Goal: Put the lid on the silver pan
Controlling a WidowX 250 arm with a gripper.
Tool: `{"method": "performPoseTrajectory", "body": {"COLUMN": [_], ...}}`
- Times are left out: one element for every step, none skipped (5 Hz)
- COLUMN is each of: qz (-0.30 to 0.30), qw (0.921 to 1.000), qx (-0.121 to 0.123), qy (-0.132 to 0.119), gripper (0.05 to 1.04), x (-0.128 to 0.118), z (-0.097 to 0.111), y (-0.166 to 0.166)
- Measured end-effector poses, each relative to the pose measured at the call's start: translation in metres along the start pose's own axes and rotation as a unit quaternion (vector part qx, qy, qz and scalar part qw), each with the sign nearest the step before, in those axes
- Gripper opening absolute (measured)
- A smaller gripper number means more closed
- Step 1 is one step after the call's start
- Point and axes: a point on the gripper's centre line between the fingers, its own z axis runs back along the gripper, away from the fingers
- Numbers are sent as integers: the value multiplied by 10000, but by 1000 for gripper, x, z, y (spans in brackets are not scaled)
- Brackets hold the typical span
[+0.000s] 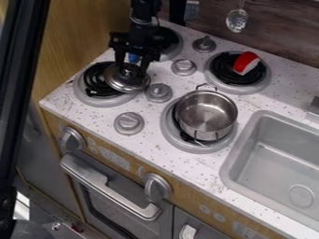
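Note:
The black gripper (131, 70) hangs over the front-left burner, its two fingers spread apart on either side of the lid's knob. Beneath it the round silver lid (128, 84) lies over the right part of that burner, and the fingers hide some of its upper side. The silver pan (206, 115) stands upright and uncovered on the front-right burner, with a wire handle at its back and another at its front. To the right of the gripper and nearer the front edge is where the pan stands.
A red and white toy piece (246, 63) rests on the back-right burner. Raised knobs (159, 93) stand between the lid and the pan. The grey sink (274, 154) is at the right. A slotted utensil (237, 20) hangs on the back wall.

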Motion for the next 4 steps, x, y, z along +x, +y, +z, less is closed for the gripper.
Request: {"method": "performPoseTrajectory", "body": {"qz": [0, -46, -134, -148], "qw": [10000, 9999, 9997, 9998], "qx": [19, 103, 137, -19], "qy": [13, 74, 150, 139], "gripper": [401, 258, 258, 258], "x": [0, -2, -6, -13], "z": [1, 0, -3, 2], "y": [1, 3, 4, 1]}}
